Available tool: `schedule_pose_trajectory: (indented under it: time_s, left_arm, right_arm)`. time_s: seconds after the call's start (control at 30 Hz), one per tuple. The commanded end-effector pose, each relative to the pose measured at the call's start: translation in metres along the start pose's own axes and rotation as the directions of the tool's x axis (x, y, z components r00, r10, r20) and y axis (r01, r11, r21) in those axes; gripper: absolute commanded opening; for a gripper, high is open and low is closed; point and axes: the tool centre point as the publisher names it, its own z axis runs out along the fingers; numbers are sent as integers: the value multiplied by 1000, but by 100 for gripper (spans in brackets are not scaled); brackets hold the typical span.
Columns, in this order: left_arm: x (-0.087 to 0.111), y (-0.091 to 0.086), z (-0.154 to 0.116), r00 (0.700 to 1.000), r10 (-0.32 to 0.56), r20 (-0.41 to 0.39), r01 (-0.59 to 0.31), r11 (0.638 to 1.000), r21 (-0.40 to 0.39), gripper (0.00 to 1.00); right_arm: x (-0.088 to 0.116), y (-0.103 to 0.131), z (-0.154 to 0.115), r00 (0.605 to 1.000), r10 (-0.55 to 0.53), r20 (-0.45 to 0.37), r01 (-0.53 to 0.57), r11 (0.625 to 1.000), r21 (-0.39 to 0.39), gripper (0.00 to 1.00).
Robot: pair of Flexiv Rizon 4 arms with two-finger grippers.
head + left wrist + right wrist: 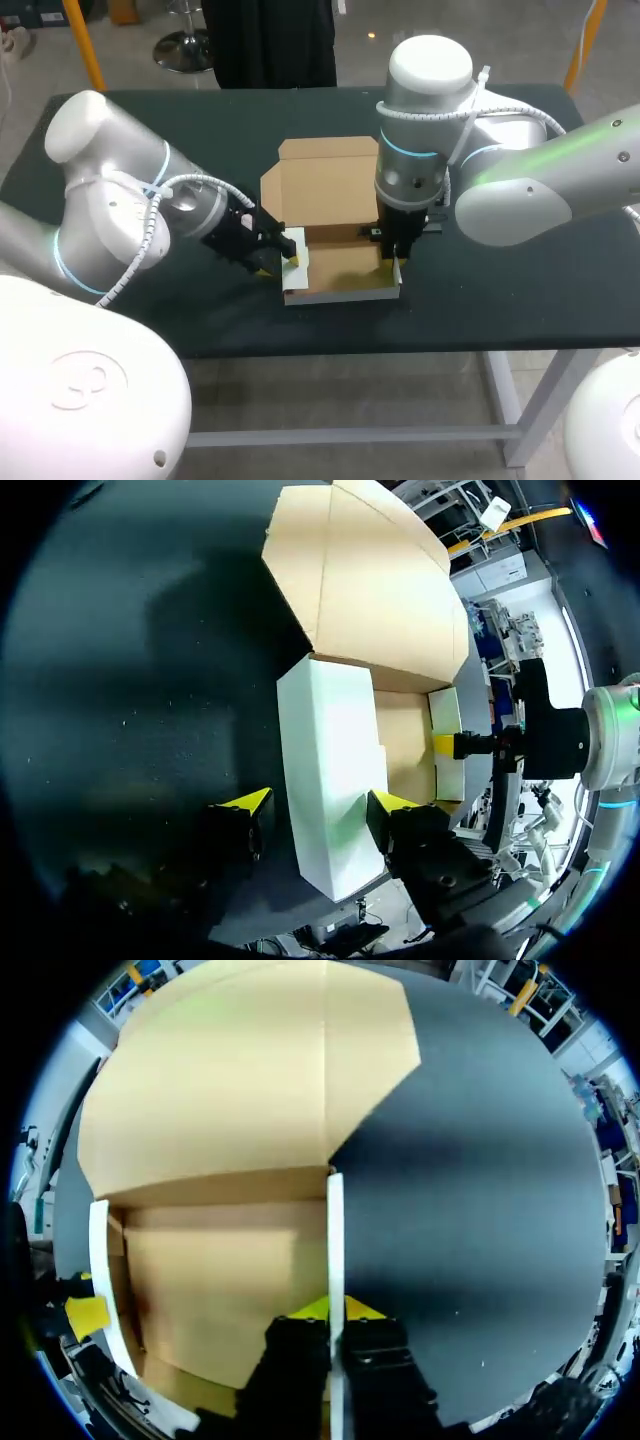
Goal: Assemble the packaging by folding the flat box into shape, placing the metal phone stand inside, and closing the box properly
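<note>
Standing at the middle of the table (500,300), the box (325,190) is held in shape: its right wall (335,1250) is pinched by the right gripper (335,1310), its left wall (330,750) straddled by the spread left gripper (320,803).

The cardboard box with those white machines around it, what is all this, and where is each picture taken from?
Two white robot arms, left and right, stand at a dark table. The wide picture looks down from above and behind them; each round picture comes from a camera on one arm's wrist. On the table lies a half-folded box, white outside, brown inside, lid flat open. The right gripper pinches the box's right wall between its yellow-tipped fingers. The left gripper straddles the left wall without gripping it.
</note>
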Motion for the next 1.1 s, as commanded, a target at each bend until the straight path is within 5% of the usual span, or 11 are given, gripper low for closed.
schedule_pose_trajectory:
  time_s: [0.03, 0.27, 1.1]
  left_arm:
    - [5, 0, 5, 976, 6, 219, -7, 1000, 2, 63]
    - [4, -2, 7, 955, 20, 296, -20, 1000, -4, 50]
    - [-10, -14, 12, 861, 14, 508, -1, 1000, -26, 36]
  right_arm:
    - [1, 1, -1, 1000, -1, 3, 1, 1000, 6, 0]
    - [1, 1, -1, 1000, -1, 3, 1, 1000, 6, 0]
    - [1, 1, -1, 1000, -1, 3, 1, 1000, 6, 0]
